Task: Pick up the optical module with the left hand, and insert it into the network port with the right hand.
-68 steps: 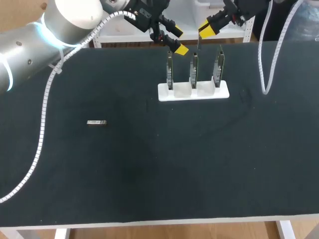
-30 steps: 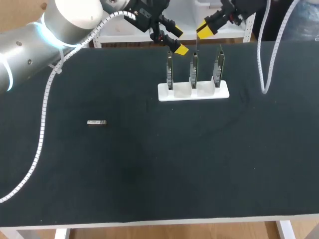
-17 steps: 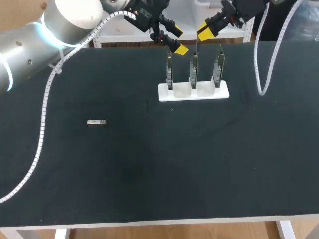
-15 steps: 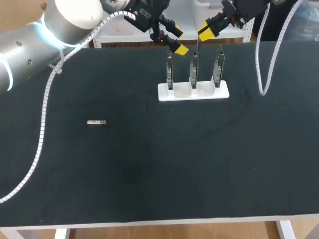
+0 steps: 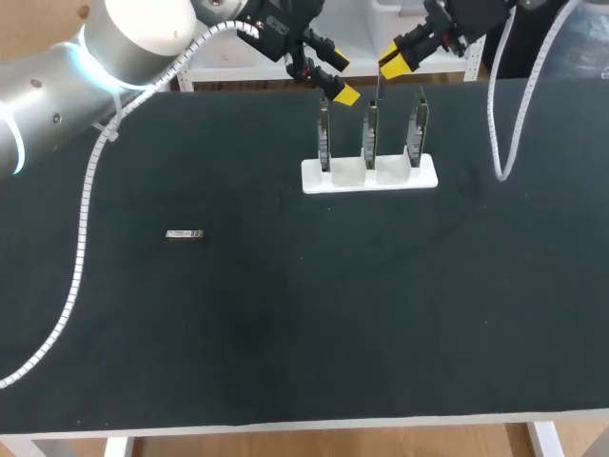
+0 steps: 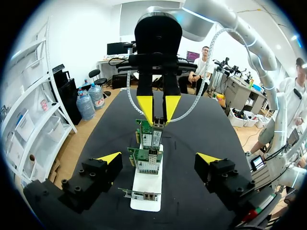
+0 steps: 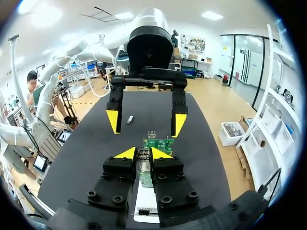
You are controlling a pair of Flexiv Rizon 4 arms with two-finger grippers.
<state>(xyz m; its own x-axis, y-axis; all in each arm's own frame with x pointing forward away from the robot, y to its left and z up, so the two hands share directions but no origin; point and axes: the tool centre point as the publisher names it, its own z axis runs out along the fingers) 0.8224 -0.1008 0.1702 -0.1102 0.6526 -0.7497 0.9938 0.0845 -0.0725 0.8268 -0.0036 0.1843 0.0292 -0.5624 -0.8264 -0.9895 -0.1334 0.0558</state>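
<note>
Silver-grey and small, the optical module (image 5: 185,234) lies flat on the black counter (image 5: 285,333) in the left half of the head view, a little above mid-height. It sits alone, well apart from both grippers and from everything else on the counter. Far to its right, in the upper middle of the frame, a white holder (image 5: 369,175) carries three network cards (image 5: 369,129) standing upright side by side in a row. The left gripper (image 6: 158,158) hangs just above and to the left of the leftmost card, at the end of the left arm (image 5: 57,86), which sweeps in from the upper left corner. Its jaws are spread wide and hold nothing. In its wrist view the holder and cards lie between and ahead of the two yellow tips, touching neither. The right gripper (image 7: 143,154) comes in from the upper right and sits over the top of the middle card, facing the left gripper across the row. Its jaws are nearly closed and grip something. A white ribbed cable (image 5: 81,228) trails from the left arm down across the left side of the counter.
</note>
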